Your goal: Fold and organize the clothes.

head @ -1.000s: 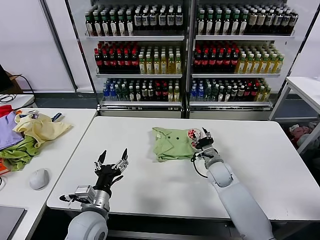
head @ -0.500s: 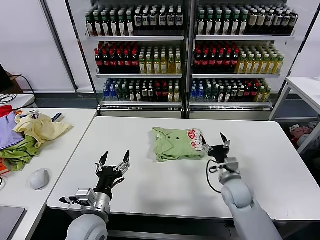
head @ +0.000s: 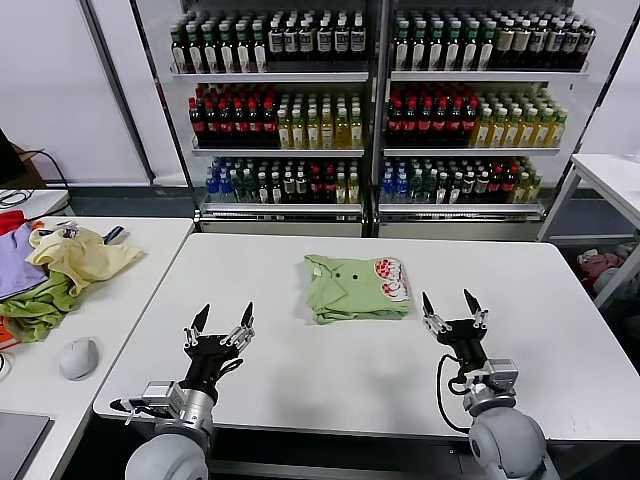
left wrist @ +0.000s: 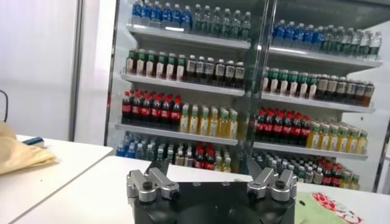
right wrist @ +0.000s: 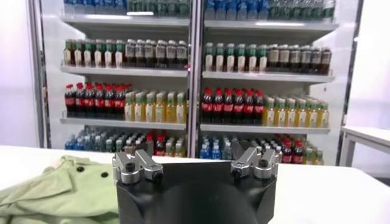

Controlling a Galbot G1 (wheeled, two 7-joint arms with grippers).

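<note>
The light green shirt (head: pixel 355 287) lies folded into a compact rectangle at the middle back of the white table (head: pixel 300 370), collar to the left and the red-and-white patch (head: pixel 392 277) at its right end. It also shows in the right wrist view (right wrist: pixel 61 189), and its patch edge shows in the left wrist view (left wrist: pixel 329 207). My right gripper (head: pixel 450 305) is open and empty, raised near the table's front right, apart from the shirt. My left gripper (head: pixel 221 322) is open and empty near the front left edge.
A side table (head: pixel 110 300) on the left holds a pale yellow garment (head: pixel 82 255), purple and darker green cloths (head: pixel 35 305) and a grey mouse (head: pixel 78 357). Drink shelves (head: pixel 380 110) stand behind. Another white table (head: pixel 615 175) is at the far right.
My right gripper has let go of the shirt's patch end and drawn back toward the front right of the table, fingers now spread. The left gripper has barely shifted.
</note>
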